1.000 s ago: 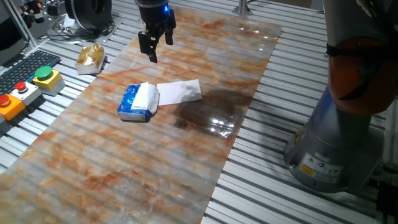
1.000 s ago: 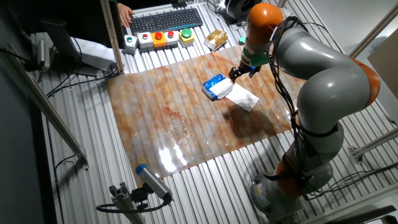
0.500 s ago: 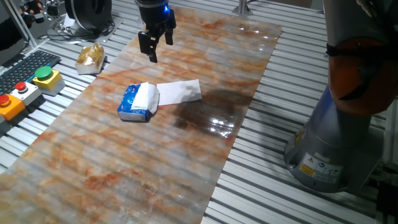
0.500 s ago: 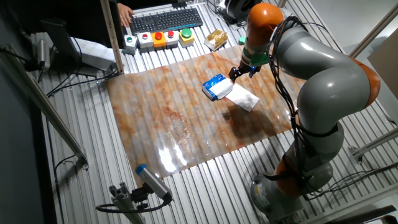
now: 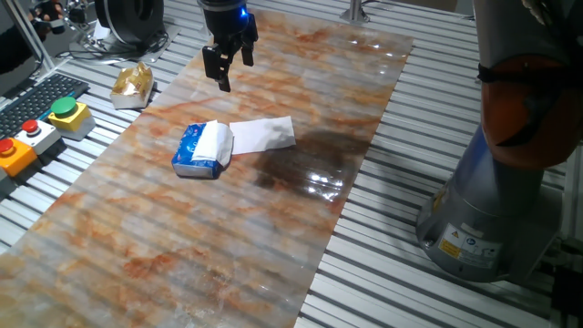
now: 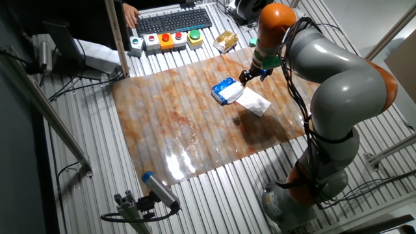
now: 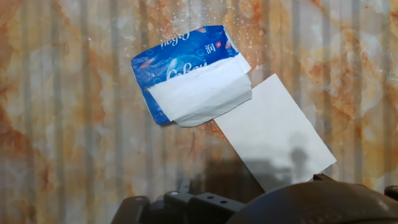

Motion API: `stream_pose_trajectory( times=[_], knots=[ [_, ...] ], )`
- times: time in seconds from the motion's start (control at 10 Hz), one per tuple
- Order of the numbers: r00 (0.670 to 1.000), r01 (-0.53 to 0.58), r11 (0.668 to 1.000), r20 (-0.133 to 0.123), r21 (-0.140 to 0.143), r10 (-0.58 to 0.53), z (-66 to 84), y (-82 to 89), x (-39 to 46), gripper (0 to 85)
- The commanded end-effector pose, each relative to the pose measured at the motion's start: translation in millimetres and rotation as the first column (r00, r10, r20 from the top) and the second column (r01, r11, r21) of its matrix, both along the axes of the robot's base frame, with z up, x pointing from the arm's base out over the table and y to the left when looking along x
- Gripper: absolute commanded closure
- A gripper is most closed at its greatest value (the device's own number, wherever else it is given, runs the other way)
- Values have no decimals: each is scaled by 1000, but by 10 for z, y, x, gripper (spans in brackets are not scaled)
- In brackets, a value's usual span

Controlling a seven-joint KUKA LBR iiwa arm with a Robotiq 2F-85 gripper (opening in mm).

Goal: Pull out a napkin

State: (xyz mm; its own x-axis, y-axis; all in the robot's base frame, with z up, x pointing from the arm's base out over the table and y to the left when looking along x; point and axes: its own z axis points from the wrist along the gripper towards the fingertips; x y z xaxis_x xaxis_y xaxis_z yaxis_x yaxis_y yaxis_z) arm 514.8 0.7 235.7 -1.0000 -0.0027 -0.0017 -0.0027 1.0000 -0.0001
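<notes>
Claw (image 5: 230, 66) hanging above worktop (image 5: 273, 210), fingers spread, gripping nothing; napkin (image 5: 262, 134) lying flat, touching blue packet (image 5: 193, 150), second white sheet draping over packet

We see open mat (image 5: 273, 228) all around the packet (image 5: 195, 151) and napkin (image 5: 262, 134); the gripper (image 5: 229, 66) hangs clear above.

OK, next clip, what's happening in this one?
A single robot arm is working with a blue tissue packet on a marbled mat. One white napkin lies flat on the mat beside the packet, one end meeting it, and another sheet sticks out over the packet's top. The tool hangs above the mat behind the packet, holding nothing and touching neither. A gold foil wrapper sits off the mat's edge.
</notes>
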Motion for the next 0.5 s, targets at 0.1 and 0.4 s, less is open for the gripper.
stream_pose_trajectory(
  times=[0.1,0.4],
  knots=[
    [995,-19,1000,-100,23,21,25,9,9,850],
    [994,-14,1000,-104,20,16,43,28,18,850]
  ],
)
